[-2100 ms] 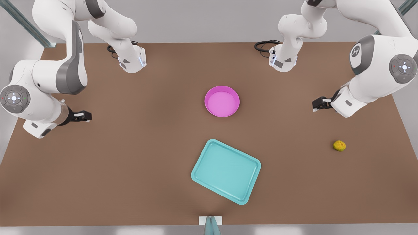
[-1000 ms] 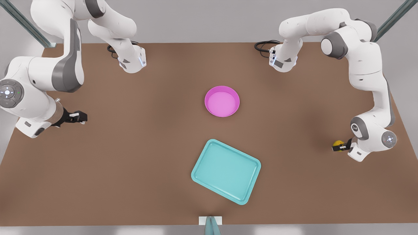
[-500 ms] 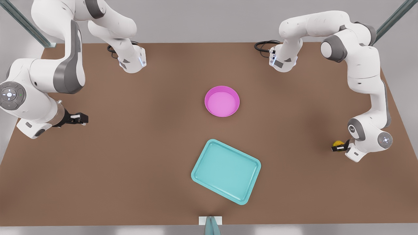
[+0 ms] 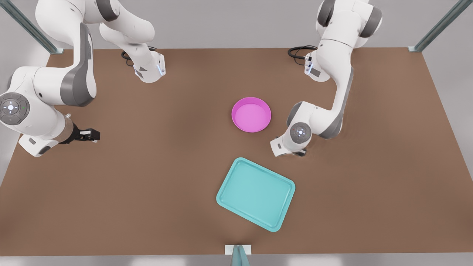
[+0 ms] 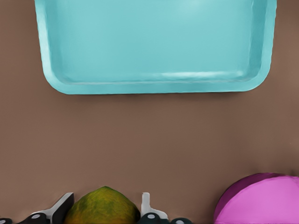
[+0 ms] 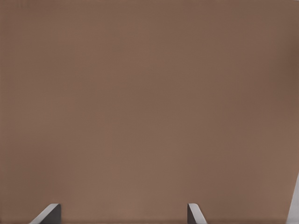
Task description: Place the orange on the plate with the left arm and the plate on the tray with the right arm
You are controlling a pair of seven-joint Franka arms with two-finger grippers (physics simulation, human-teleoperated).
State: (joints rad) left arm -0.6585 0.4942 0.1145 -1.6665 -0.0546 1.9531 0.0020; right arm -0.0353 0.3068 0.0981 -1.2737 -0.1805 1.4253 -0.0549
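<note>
The orange (image 5: 103, 209) sits between the fingers of my left gripper (image 5: 106, 199), which is shut on it. In the front view that gripper hangs under the wrist (image 4: 292, 142) of the arm at the front view's right, so the orange is hidden there. It hovers between the pink plate (image 4: 251, 114) and the teal tray (image 4: 255, 194). The left wrist view has the tray (image 5: 154, 42) ahead and the plate's rim (image 5: 261, 200) off to one side. Both plate and tray hold nothing. My right gripper (image 4: 93, 135) waits open at the front view's left, fingers (image 6: 52, 212) spread over bare table.
The brown table (image 4: 147, 192) runs wide around plate and tray. Both arm bases, with black cables (image 4: 297, 51), stand along the far edge. A small white block (image 4: 238, 249) sits at the near edge, and metal posts (image 4: 439, 26) rise at the far corners.
The left arm has swung in from the front view's right edge, carrying the orange to the spot between plate and tray. The right arm has stayed put.
</note>
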